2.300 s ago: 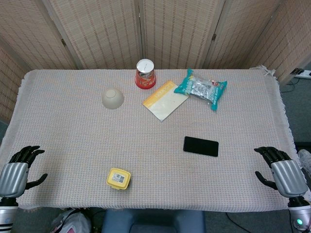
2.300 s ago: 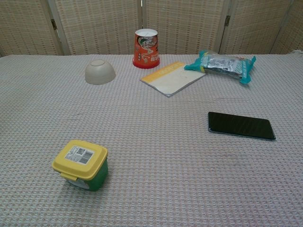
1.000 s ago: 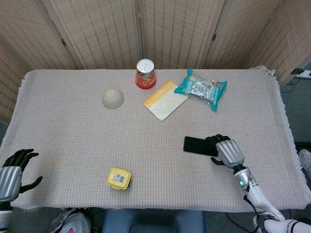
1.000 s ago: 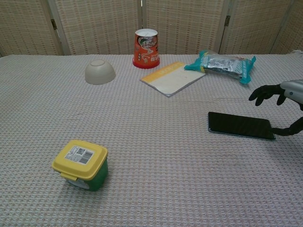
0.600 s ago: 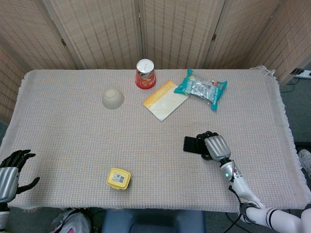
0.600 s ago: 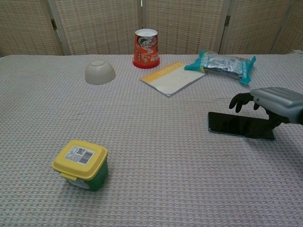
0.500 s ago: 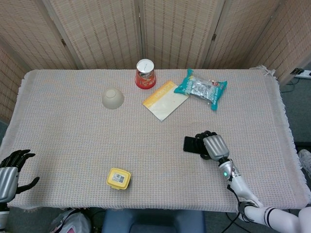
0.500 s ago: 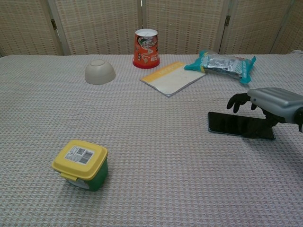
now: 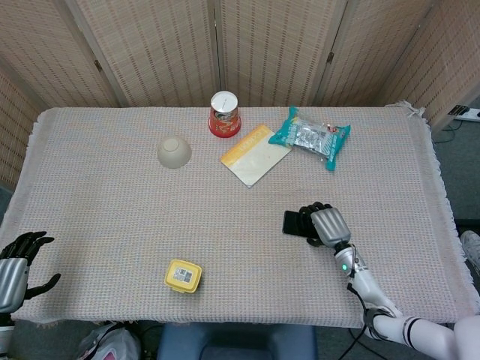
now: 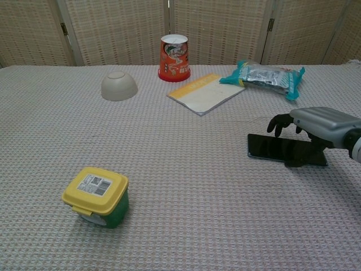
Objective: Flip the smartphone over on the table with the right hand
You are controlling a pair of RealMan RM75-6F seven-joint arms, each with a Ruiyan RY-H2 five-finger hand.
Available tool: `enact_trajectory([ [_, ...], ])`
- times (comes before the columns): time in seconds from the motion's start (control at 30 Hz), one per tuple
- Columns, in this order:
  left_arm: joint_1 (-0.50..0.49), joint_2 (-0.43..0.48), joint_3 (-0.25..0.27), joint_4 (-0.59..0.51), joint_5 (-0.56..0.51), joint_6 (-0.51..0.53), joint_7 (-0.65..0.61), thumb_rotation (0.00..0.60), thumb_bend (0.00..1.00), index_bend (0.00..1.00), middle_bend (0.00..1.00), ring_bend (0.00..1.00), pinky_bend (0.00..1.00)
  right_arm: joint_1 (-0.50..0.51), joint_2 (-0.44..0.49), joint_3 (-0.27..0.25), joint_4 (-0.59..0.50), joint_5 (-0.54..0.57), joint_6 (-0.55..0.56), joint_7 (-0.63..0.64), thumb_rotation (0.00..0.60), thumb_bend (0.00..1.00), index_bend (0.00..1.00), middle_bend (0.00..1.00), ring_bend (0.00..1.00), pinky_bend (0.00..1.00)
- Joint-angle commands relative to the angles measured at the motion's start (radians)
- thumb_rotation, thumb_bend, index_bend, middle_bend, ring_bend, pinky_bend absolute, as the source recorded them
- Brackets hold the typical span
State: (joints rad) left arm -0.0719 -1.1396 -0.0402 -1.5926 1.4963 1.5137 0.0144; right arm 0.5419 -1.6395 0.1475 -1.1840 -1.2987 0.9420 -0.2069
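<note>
One smartphone (image 10: 271,148) lies flat, dark face up, at centre right of the worktop (image 9: 112,202). The right hand (image 9: 324,224) arches over its right half, fingers (image 10: 280,122) spread and curled down past the far edge, thumb at the near edge; whether it grips cannot be told. The left hand (image 9: 15,264) sits at lower left, fingers apart, holding nothing. A yellow-lidded tub (image 10: 96,196) stands lower left.

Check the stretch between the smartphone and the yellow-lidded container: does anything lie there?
Nothing: between the smartphone and the yellow-lidded container only bare woven tablecloth shows, in both the chest and head views.
</note>
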Motion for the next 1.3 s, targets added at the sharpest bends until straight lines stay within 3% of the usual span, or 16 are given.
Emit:
enact_trajectory([
  [0.03,0.001,0.001,-0.001,0.000,-0.001,0.001,-0.001,0.600,0.20,0.28,0.22,0.16,0.25,0.006,-0.004,-0.001,0.005,0.005,-0.005,0.001,0.600,0.10,0.29,0.33,0.21,0.32],
  [0.2,0.003,0.002,-0.002,0.002,-0.005,0.001,-0.001,0.600,0.20,0.28,0.22,0.16,0.25,0.015,-0.007,-0.008,0.014,0.013,-0.018,-0.013,0.600,0.11,0.30,0.33,0.21,0.32],
  [0.67,0.008,0.006,-0.005,0.000,-0.008,0.007,0.000,0.600,0.20,0.27,0.22,0.16,0.25,0.034,0.001,-0.013,0.009,0.031,-0.042,-0.005,0.600,0.37,0.32,0.35,0.21,0.32],
  [1.07,0.008,0.011,-0.007,-0.013,-0.005,0.008,0.013,0.600,0.20,0.27,0.22,0.16,0.25,0.046,0.138,-0.060,-0.194,0.018,-0.124,0.054,0.600,0.45,0.33,0.37,0.23,0.32],
  [1.3,0.008,0.015,-0.007,-0.022,-0.005,0.008,0.023,0.600,0.20,0.27,0.22,0.16,0.25,0.071,0.177,-0.030,-0.228,0.060,-0.179,0.141,0.600,0.45,0.33,0.37,0.23,0.32],
])
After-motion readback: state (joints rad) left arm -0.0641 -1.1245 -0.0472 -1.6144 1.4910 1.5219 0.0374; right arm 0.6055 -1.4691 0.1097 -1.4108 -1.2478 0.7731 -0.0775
